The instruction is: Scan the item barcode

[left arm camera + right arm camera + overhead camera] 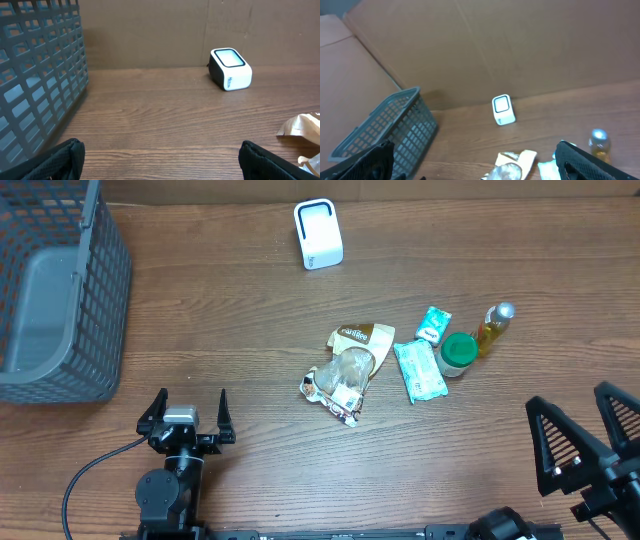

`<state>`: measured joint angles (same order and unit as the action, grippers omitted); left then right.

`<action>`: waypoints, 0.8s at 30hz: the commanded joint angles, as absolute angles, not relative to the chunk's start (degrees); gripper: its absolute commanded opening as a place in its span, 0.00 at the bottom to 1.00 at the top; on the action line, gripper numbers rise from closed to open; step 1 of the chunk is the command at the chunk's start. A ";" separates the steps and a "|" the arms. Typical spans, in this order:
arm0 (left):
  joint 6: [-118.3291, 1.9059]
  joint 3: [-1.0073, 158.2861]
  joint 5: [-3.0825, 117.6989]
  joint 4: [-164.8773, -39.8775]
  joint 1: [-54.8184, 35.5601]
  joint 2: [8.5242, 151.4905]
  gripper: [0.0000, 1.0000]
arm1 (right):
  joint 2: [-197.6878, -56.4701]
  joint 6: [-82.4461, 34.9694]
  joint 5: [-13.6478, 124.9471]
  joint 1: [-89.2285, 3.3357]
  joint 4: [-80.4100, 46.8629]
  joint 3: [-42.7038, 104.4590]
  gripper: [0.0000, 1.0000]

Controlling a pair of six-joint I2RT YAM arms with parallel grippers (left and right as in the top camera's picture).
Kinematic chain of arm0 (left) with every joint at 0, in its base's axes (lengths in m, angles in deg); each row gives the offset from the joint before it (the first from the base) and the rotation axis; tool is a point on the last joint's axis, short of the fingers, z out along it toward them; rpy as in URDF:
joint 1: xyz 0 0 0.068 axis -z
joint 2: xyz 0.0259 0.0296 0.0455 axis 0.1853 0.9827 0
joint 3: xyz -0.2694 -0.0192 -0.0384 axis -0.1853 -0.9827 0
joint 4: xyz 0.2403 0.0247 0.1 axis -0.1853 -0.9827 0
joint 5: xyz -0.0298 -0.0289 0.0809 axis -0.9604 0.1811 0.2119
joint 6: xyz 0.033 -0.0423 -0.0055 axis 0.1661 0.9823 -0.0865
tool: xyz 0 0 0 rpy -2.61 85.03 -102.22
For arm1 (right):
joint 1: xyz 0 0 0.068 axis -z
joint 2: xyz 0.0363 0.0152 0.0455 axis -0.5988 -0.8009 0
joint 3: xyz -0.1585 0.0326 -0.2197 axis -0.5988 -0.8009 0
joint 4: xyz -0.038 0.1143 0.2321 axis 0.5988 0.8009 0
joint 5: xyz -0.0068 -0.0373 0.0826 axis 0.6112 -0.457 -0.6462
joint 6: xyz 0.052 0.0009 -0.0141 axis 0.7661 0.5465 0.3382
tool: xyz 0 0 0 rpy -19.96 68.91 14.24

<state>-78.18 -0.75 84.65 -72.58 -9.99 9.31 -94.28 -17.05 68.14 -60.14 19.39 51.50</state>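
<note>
Left claw (pixel 191 398) and right claw (pixel 565 398) both stand with fingers spread fully wide, holding nothing and touching nothing. They sit at the near edge of the table, the left one near-left and the right one in the near-right corner.

The items lie in a loose cluster right of centre. A crumpled tan snack packet (pixel 348 370) is nearest the middle. Just to its right lies a flat teal packet (pixel 419 370), with a small teal box (pixel 433 324) beyond it. A green-lidded jar (pixel 458 353) sits just right of the teal packet, beside a small bottle of yellow liquid (pixel 493 326). A white scanner (pixel 318 234) with a dark-framed window stands at the far edge, well apart from the cluster.

A grey mesh basket (pixel 110 290) fills the far-left corner. The table (pixel 250 330) is dark brown wood grain. A plain brown cardboard wall (pixel 150 30) rises behind it.

A black cable (pixel 85 475) loops away from the left arm. From overhead the right claw is cut off by the picture's edge. Each wrist view shows only the dark tips of its own fingers (pixel 65 160) at the bottom corners. Print on the packets is too small to read.
</note>
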 commanded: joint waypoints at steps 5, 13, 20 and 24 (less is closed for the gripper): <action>-79.25 -0.96 84.00 -72.60 -10.23 8.57 0.99 | -93.21 -17.14 68.47 -58.28 32.50 51.85 1.00; -79.25 -0.96 84.00 -72.60 -10.23 8.57 1.00 | -92.49 -17.16 71.73 -55.68 40.35 51.85 1.00; -79.25 -0.96 84.00 -72.60 -10.23 8.57 1.00 | -89.95 -17.14 72.05 -52.44 42.36 51.67 1.00; -79.25 -0.96 84.00 -72.60 -10.23 8.57 0.99 | -88.12 -17.14 71.59 -51.63 42.40 50.71 1.00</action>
<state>-78.18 -0.75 84.63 -72.58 -9.99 9.27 -89.93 -16.90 71.40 -52.40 42.58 51.43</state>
